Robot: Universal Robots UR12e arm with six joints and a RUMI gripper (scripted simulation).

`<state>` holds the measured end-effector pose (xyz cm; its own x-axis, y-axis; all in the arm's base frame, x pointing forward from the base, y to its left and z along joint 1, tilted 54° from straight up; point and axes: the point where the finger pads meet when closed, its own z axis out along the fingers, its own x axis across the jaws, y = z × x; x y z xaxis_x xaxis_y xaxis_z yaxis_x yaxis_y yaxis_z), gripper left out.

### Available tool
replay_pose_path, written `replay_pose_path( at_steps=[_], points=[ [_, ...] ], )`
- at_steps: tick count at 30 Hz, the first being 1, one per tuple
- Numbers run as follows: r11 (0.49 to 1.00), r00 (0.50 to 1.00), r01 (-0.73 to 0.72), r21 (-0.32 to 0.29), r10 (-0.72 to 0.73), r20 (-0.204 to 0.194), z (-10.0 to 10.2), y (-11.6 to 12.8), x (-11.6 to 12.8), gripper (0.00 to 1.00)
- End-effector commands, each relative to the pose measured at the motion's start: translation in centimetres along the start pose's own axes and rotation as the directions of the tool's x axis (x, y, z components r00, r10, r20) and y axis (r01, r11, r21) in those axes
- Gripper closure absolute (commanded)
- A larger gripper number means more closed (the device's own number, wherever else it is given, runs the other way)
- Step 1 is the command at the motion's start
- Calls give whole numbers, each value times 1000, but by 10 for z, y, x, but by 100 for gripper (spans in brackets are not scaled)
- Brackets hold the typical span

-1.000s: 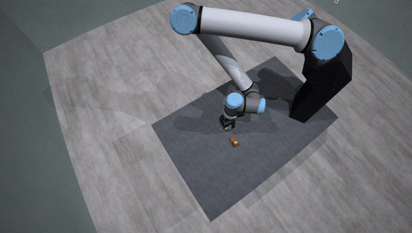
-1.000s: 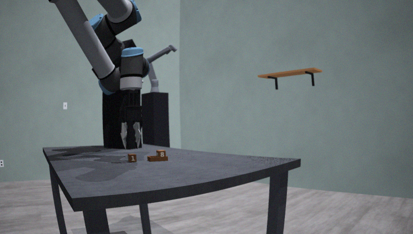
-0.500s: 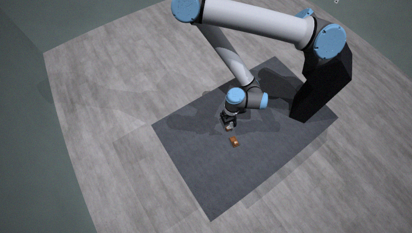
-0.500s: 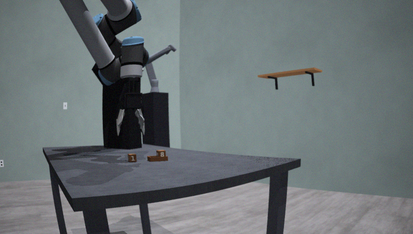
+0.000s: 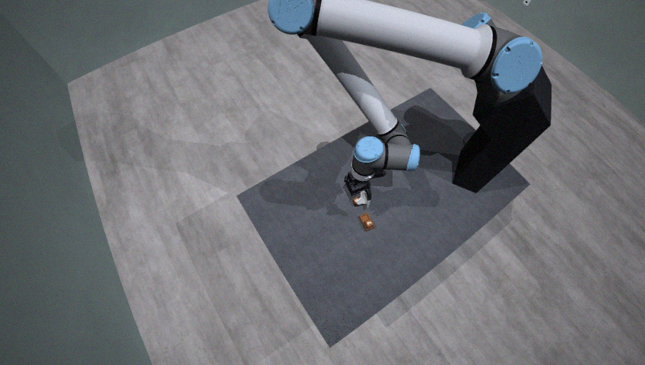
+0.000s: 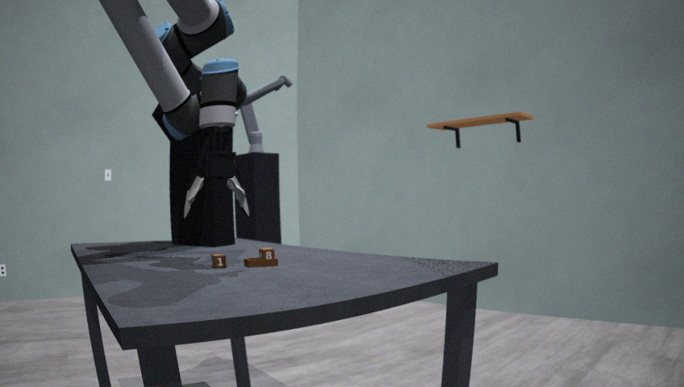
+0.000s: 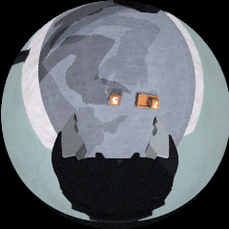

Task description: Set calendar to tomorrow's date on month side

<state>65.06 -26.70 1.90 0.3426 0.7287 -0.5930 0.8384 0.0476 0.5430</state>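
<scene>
A dark grey desk [image 6: 335, 287] stands on a pale wood-plank floor [image 5: 158, 180] in a room with grey-green walls. On it sits a small brown calendar tray [image 6: 253, 262] holding one brown cube [image 6: 266, 254] at its right end as the exterior view has it; that cube shows a white 8 on the side facing that camera, and the tray's left slot has no cube in it. The second brown cube [image 6: 218, 260] rests flat on the desk just to the left of the tray, apart from it, showing an upright white 1 toward the exterior camera. In the wrist view, which looks straight down, this loose cube [image 7: 114, 99] shows a 5 on top, and the tray [image 7: 142, 100] lies to its right with its cube [image 7: 154, 102] at the far right end. The robot arm [image 5: 389, 26], white and grey with blue joint caps, reaches down from a black pedestal [image 5: 497, 149]. Its gripper [image 6: 216, 195] hangs well above the loose cube, pointing straight down, with the jaws spread fully wide and nothing between them. A wooden shelf [image 6: 480, 120] on black brackets hangs on the far wall.
</scene>
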Motion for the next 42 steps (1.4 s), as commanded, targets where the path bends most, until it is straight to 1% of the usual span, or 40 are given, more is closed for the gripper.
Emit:
replay_pose_path(
  at_steps=[1, 13, 18, 20, 24, 27, 30, 31, 33, 34, 35, 37, 40, 41, 42],
  points=[
    [1000, 1000, 0, -1, 0, 0, -1, 0, 0, 0],
    [1000, 1000, 24, -1, -24, 0, 0, 0, 0, 0],
    [996, 996, 90, -1, -90, 0, 0, -1, 0, 0],
    [996, 996, 90, -1, -90, 0, 0, -1, 0, 0],
    [984, 984, 180, -1, -180, 0, 1, -1, -1, 0],
    [964, 964, 268, -1, -268, 0, 1, -2, -1, 0],
    [931, 931, 365, -1, -365, 0, 2, -2, -2, 0],
    [930, 930, 368, -1, -368, 0, 2, -2, -2, 0],
    [899, 899, 439, -1, -439, 0, 3, -3, -2, 0],
    [898, 898, 439, -1, -439, 0, 3, -3, -2, 0],
    [880, 880, 476, -1, -476, 0, 3, -3, -2, 0],
    [880, 880, 476, -1, -476, 0, 3, -3, -2, 0],
    [813, 813, 582, 0, -582, 0, 4, -3, -3, 0],
    [811, 811, 585, 0, -585, 0, 4, -3, -3, 0],
    [785, 785, 620, 0, -620, 0, 4, -3, -3, 0]
  ],
)
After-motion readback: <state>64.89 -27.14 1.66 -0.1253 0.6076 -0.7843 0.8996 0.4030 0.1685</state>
